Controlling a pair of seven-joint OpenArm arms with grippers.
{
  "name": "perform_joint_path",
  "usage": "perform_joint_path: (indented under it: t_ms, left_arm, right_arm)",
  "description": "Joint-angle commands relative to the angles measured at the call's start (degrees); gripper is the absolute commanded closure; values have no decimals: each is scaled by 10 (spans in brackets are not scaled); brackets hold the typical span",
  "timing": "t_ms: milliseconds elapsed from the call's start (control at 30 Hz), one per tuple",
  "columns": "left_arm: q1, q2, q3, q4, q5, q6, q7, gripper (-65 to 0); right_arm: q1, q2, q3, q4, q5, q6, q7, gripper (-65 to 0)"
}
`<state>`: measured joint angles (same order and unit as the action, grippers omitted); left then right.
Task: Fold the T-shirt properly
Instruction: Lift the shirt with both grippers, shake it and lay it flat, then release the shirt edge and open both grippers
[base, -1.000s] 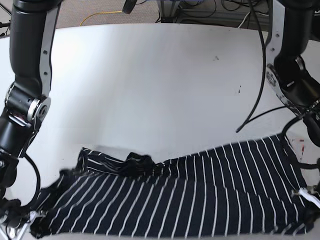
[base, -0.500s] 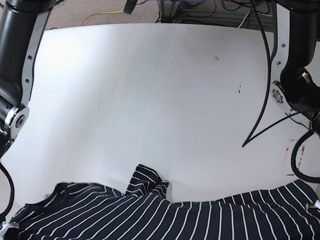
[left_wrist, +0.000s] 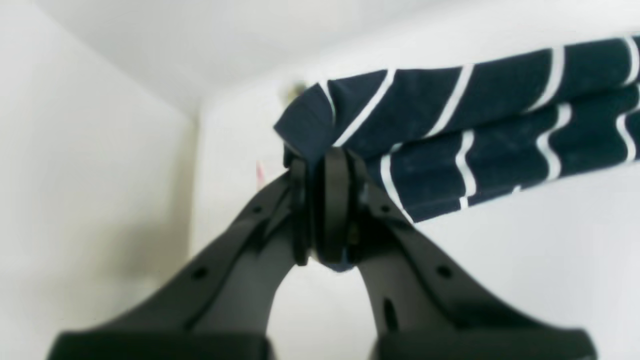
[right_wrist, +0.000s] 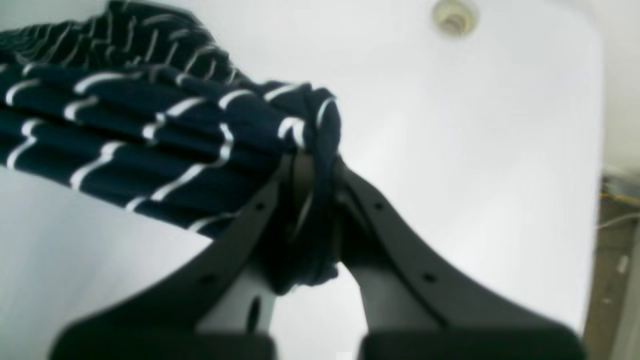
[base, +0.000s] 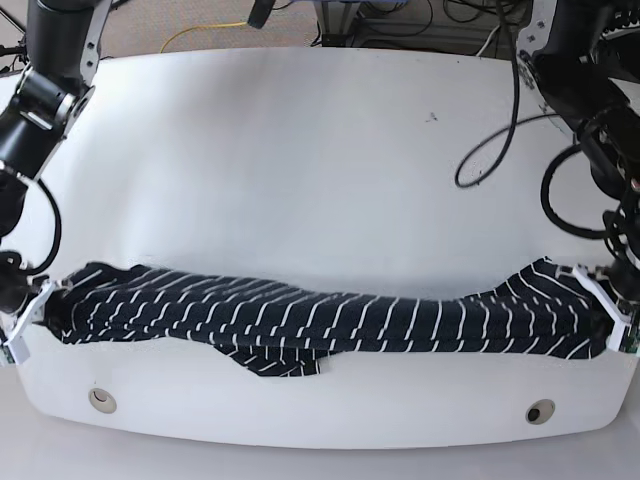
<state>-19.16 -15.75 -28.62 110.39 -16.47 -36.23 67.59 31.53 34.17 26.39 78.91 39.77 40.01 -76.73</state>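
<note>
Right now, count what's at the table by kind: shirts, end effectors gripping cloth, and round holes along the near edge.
T-shirt: 1
End effectors shut on it: 2, left end effector, right end effector
Round holes in the table: 2, left hole, right hole
Total: 5

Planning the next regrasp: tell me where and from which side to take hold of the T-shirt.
Grip the T-shirt at its two outer ends, each from its own side. It is held stretched in a long band above the table. The left end effector and right end effector are already shut on those ends.
</note>
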Motion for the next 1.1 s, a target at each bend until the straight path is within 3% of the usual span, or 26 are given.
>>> perform_joint_path:
  t_ms: [0, 267, 500, 1067]
  left_arm:
    - [24, -5, -31, 12, 24, 8, -8, 0]
    - [157, 8, -61, 16, 24, 8, -8, 0]
    - [258, 28, -94, 14, 25, 8, -8, 0]
    - [341, 8, -94, 10, 27, 8, -9, 0]
  right_arm:
    - [-77, -5, 54, 42, 5, 0, 3, 0]
    - [-234, -79, 107, 89, 13, 0, 2, 0]
    - [-313, -113, 106, 132, 12, 0, 2, 0]
    - [-422, -119, 102, 139, 9, 0, 9, 0]
